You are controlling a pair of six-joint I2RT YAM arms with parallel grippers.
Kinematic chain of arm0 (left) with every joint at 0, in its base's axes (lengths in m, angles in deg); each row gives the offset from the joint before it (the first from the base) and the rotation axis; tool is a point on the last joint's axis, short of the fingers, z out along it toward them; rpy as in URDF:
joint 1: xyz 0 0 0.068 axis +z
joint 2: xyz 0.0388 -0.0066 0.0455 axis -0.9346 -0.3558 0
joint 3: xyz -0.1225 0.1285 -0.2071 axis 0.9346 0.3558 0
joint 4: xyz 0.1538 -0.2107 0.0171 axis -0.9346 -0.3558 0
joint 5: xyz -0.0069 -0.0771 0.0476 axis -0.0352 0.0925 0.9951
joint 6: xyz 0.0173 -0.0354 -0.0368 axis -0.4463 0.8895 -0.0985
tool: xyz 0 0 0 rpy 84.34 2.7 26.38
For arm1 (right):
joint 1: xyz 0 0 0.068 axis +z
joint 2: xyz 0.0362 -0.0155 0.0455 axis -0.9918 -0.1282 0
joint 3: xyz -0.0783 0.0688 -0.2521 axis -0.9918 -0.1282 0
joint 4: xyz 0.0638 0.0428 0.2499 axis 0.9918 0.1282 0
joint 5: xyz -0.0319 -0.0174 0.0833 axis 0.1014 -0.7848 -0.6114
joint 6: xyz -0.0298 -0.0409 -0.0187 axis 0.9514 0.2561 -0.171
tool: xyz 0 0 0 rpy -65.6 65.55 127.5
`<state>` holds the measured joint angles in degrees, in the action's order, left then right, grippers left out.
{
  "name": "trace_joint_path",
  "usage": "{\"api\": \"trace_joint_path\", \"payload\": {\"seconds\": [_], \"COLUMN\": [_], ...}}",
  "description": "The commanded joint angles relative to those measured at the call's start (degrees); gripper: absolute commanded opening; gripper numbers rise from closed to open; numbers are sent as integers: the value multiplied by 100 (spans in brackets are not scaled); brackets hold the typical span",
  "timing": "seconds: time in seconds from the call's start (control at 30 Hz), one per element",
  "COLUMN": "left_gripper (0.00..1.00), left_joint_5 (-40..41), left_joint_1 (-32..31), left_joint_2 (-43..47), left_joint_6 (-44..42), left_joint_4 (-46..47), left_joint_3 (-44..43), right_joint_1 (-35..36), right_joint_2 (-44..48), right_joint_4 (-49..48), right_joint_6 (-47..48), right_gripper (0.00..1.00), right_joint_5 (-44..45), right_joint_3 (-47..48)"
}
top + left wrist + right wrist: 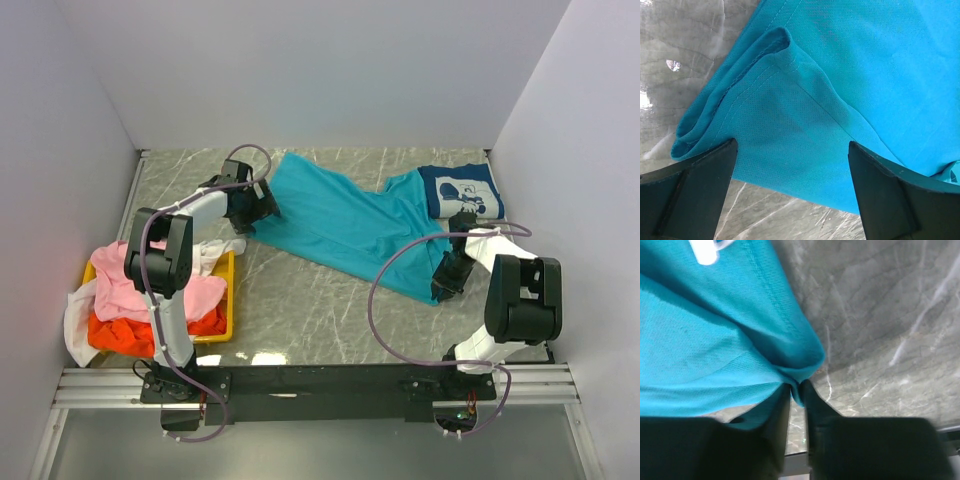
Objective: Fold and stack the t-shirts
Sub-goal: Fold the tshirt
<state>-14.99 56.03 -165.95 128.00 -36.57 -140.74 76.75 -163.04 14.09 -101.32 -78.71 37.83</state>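
A teal t-shirt point(340, 222) lies spread and rumpled across the middle of the marble table. My left gripper point(262, 208) stands open over the shirt's left corner point(790, 125), fingers on either side of the cloth and nothing held. My right gripper point(443, 288) is shut on the shirt's near right edge point(795, 371), the cloth pinched between its fingertips point(812, 395). A folded navy t-shirt with white print point(460, 190) lies at the back right. Pink point(125, 290), orange point(125, 335) and white point(78, 325) t-shirts are heaped on the yellow tray point(228, 320).
The yellow tray sits at the left by my left arm's base. White walls close in on the left, right and back. A black rail point(320, 382) runs along the near edge. Bare marble point(310, 310) lies between the tray and the right arm.
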Motion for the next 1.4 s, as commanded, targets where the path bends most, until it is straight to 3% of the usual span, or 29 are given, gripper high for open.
{"api": "trace_joint_path", "payload": {"seconds": [0.0,0.13,0.73,1.03,1.07,1.1,1.23,1.37], "left_gripper": [99,99,99,99,99,99,100,99], "left_joint_5": [95,218,579,701,736,763,789,702], "left_joint_1": [3,3,-6,-32,-58,-67,-155,-261], "left_joint_2": [-130,-77,854,1215,1241,1250,1224,1154], "left_joint_6": [-138,-199,-59,-120,-138,-190,-305,-366], "left_joint_4": [-43,-60,-184,-421,-473,-508,-614,-623], "left_joint_3": [-43,53,1108,1082,1047,942,626,283], "right_joint_1": [-35,-35,-26,27,35,35,105,395], "right_joint_2": [-139,-43,704,1074,1083,1074,1039,933], "right_joint_4": [-118,75,1174,1394,1394,1403,1491,1500], "right_joint_6": [55,-6,-420,-499,-490,-490,-367,-306], "right_gripper": [19,0,0,0,2,15,41,47], "right_joint_5": [119,321,14,-127,-118,-109,-57,110], "right_joint_3": [-8,-43,-166,-307,-307,-289,69,589]}}
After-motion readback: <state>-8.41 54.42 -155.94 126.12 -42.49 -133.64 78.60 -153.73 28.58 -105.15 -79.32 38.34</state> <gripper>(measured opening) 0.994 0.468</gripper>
